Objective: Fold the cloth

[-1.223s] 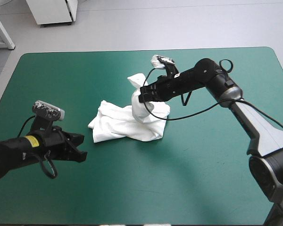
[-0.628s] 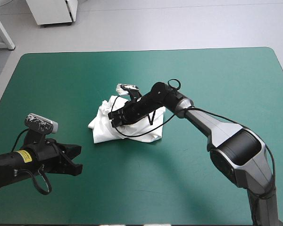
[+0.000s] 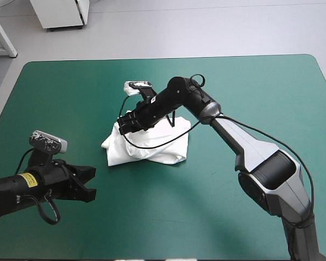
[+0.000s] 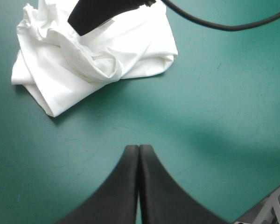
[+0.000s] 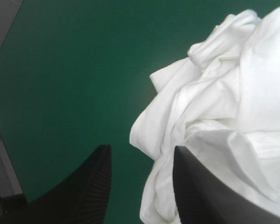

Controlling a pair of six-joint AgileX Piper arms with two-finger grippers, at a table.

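The only writing is on a yellow label [image 3: 30, 177] on the left arm [image 3: 5, 190], at the lower left of the high view, and it is too small to read. The T-shirt [image 3: 152, 145] lies as a crumpled white heap on the table [image 3: 250, 87], a little left of the frame's centre. The right gripper [image 3: 123, 124] hangs over the heap's upper-left edge. Its fingers are spread apart and hold nothing (the wrist view shows the shirt's rim just ahead of the gap). The left gripper [image 3: 91, 184] sits at the lower left, well apart from the shirt, its fingers pressed together into one arch and empty.

Just before, the right gripper lay lower across the middle of the heap; it has since drawn back toward the upper left. The left arm has hardly moved.
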